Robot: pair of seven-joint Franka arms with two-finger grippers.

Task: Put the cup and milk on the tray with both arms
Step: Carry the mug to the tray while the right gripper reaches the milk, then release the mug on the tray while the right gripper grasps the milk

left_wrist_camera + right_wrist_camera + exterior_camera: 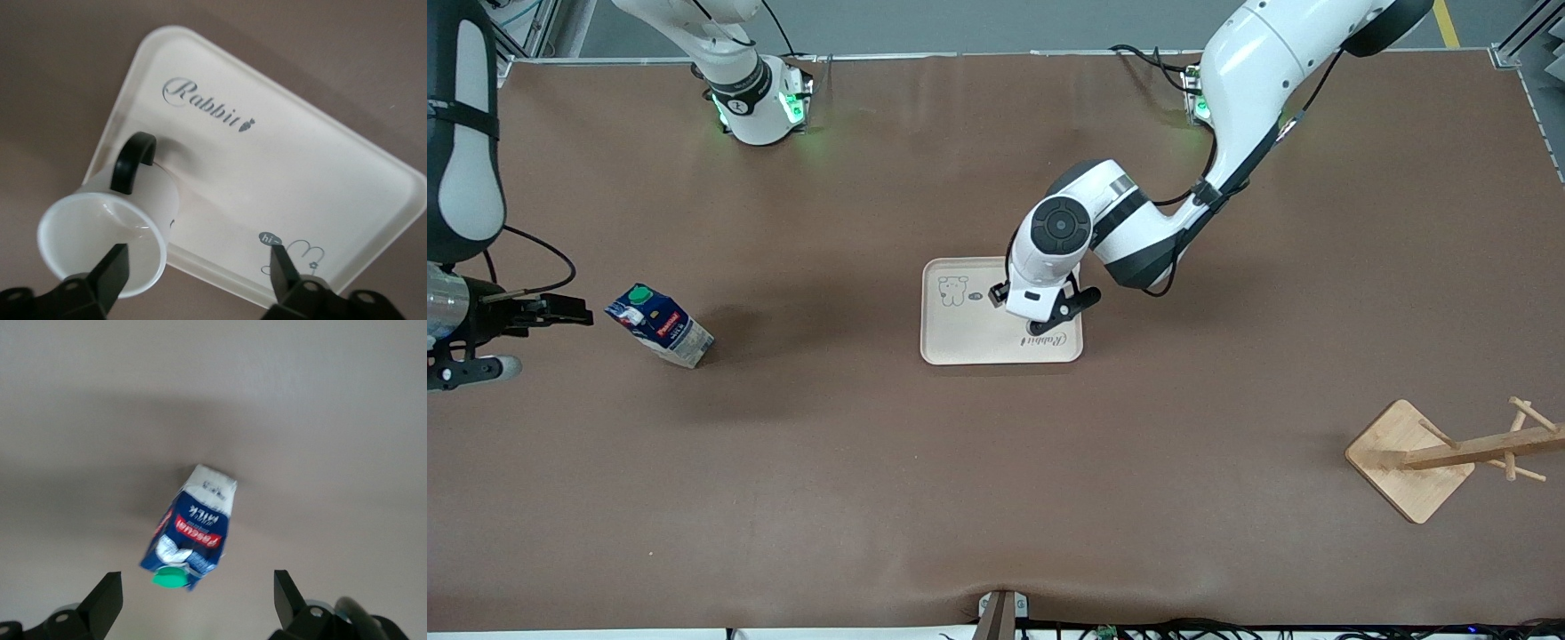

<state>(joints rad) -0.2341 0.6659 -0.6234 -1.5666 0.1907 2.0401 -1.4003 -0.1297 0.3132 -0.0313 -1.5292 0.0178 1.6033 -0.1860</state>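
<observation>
The cream tray [969,333] lies mid-table and fills the left wrist view [280,173]. The white cup [107,233] with its black handle stands on the tray at the corner by the "Rabbit" lettering; in the front view the left hand hides it. My left gripper [1040,324] is over that corner, open [197,270], with one finger over the cup's rim and nothing gripped. The milk [660,325] stands on the table toward the right arm's end. My right gripper [560,311] is open beside the milk [190,530], which lies ahead of its spread fingers [107,597].
A wooden rack with pegs [1414,458] stands upright near the left arm's end, nearer to the front camera than the tray. The brown table [996,498] stretches between milk and tray.
</observation>
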